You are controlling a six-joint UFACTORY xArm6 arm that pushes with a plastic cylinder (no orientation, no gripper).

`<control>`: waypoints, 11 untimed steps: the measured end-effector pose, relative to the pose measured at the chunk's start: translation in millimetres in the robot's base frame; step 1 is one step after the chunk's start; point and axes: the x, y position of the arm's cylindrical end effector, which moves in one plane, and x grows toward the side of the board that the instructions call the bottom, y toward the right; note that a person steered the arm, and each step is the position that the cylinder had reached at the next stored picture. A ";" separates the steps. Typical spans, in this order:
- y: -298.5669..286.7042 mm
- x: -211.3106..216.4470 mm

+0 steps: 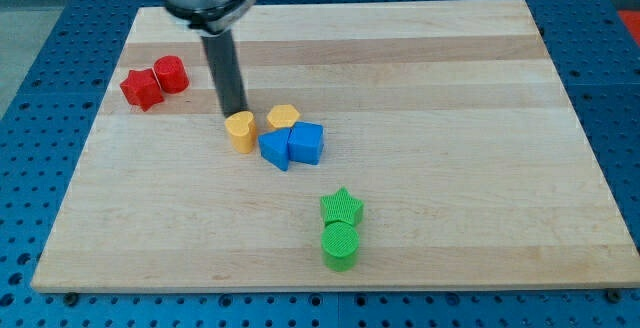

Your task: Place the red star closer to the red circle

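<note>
Red star (141, 89) touching red circle (171, 73); my tip (234, 115) beside yellow heart (240, 129)

Rod meets yellow block on wooden board (500, 88)

My tip (233, 116) rests just above the yellow heart (240, 129), beside the yellow hexagon (283, 117) and two blue blocks (291, 146); the red star (141, 89) touches the red circle (171, 73) at the view's left.

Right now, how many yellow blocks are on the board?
2. The yellow heart sits just below my tip; the yellow hexagon is to its right, above the blue blocks. None seems hidden.
</note>
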 end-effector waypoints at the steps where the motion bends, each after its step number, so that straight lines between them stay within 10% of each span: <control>1: -38.6 6.1; 4: -137.3 68.1; 11: -39.9 -56.4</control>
